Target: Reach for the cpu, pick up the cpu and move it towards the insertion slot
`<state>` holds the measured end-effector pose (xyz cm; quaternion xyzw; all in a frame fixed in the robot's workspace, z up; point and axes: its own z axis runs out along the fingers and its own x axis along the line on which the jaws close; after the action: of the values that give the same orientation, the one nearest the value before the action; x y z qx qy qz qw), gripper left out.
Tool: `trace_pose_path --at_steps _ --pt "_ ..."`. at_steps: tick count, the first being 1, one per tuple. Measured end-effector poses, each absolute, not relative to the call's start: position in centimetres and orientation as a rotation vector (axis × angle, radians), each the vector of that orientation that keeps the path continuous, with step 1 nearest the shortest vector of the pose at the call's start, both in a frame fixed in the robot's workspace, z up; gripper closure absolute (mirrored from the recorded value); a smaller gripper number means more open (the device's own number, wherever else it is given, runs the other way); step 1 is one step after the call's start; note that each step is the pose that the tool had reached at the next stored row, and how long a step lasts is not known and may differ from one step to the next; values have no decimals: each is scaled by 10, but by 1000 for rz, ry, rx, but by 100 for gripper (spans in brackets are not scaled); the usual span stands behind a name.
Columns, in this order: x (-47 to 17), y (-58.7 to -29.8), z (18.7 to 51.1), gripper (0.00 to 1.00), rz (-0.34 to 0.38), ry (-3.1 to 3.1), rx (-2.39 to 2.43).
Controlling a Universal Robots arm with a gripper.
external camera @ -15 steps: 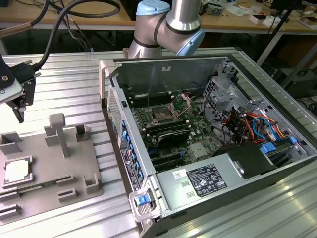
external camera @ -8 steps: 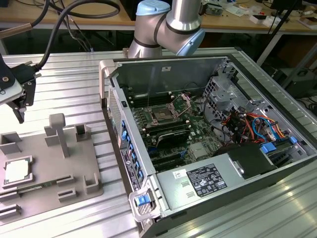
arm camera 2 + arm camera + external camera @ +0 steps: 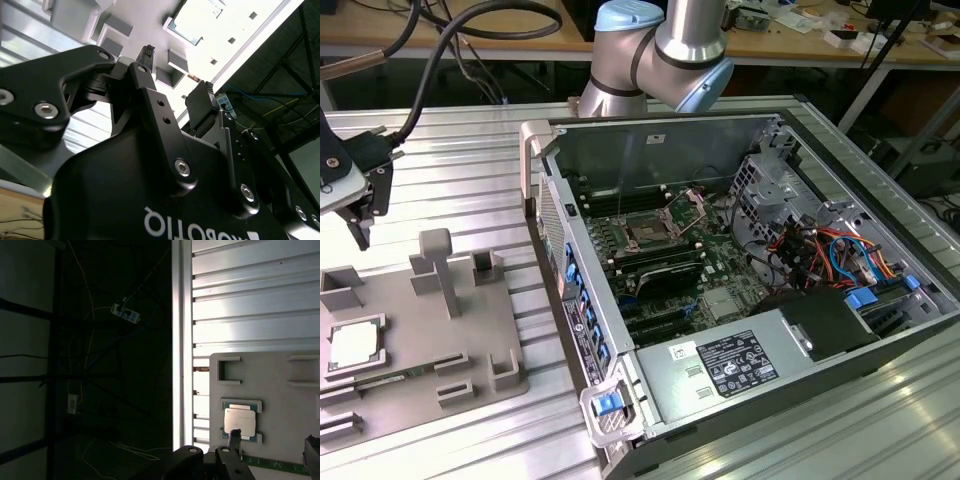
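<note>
As I look across the exterior view, the work surface is a ribbed aluminium table [image 3: 470, 150], with wooden benches [image 3: 790, 48] cluttered behind it. In the first wrist view the table's edge drops off into a dark room where a power strip [image 3: 125, 314] and loose cables [image 3: 125, 447] lie.

On the exterior view's left, a grey plastic tray [image 3: 470, 340] lies flat on the table. An open computer case [image 3: 650, 140] takes up the centre and the exterior view's right. The arm [image 3: 670, 40] comes in from behind the case.

The cpu [image 3: 241, 422] lies flat in 1 recess of the tray, silvery lid up, close to the tray edge nearest the table's rim. It looks close to square, so I cannot pick out a long axis. Its sides run parallel with the tray's edges and with the ribs of the table.

The insertion slot [image 3: 650, 232] sits on the board inside the case, well apart from the cpu.

The gripper [image 3: 176, 71] hangs above the tray on the exterior view's left. Its 2 fingers [image 3: 148, 50] are about half open with nothing between them. In the first wrist view 1 fingertip lines up with the near edge of the cpu, but I see no contact.
</note>
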<state>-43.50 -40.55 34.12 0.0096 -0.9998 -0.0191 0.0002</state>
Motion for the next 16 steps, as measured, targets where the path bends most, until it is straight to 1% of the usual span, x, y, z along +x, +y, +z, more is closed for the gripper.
trace_pose_path --at_steps 16 --pt "-435 -406 336 45 -60 -3140 30"
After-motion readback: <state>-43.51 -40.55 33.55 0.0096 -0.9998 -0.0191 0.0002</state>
